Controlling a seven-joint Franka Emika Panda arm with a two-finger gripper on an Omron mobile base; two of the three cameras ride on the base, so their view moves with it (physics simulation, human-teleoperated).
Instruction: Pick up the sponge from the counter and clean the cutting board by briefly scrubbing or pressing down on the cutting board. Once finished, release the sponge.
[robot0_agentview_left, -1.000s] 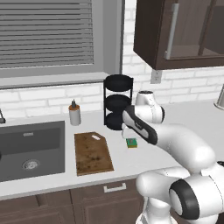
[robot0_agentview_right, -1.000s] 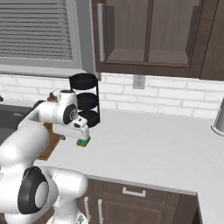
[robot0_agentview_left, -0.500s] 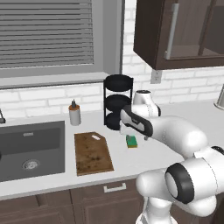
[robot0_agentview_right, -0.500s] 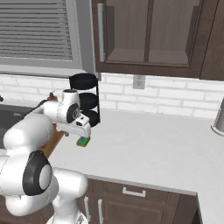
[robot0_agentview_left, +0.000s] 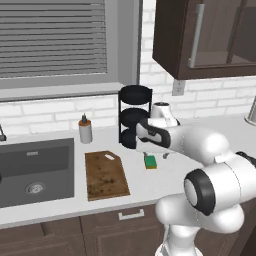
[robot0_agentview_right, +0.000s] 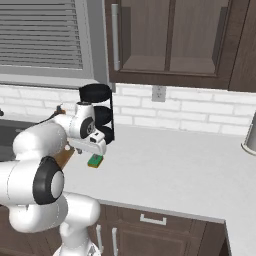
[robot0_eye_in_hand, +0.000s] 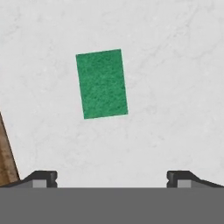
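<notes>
The worktop (robot0_agentview_left: 165, 180) runs long and pale over dark cabinet fronts, and nearly everything sits on its left stretch. Set into it at the far left is the sink (robot0_agentview_left: 35, 170), a dark basin with nothing in it but its drain, as far as the left base view shows. Next in size is the cutting board (robot0_agentview_left: 105, 174), lying flat just right of the sink, stained and untouched. Behind it stands a black three-tier rack (robot0_agentview_left: 135, 116); the arm hides much of it, so I cannot tell what, if anything, its tiers hold. A small bottle (robot0_agentview_left: 85, 130) stands by the wall near the sink.

The sponge (robot0_eye_in_hand: 102, 83) lies green side up on bare worktop, just right of the board and apart from it. The end effector (robot0_eye_in_hand: 112, 178) hangs above it with its fingers spread wide and nothing between them.

The step in hand is the pick-up. In the hand view the sponge sits left of centre and slightly skewed, so the hand should shift over it and roll a little until the fingers straddle the narrow sides squarely (a soft block will likely twist if pinched off-centre). Then descend straight, stop just short of the worktop, and close gently.
</notes>
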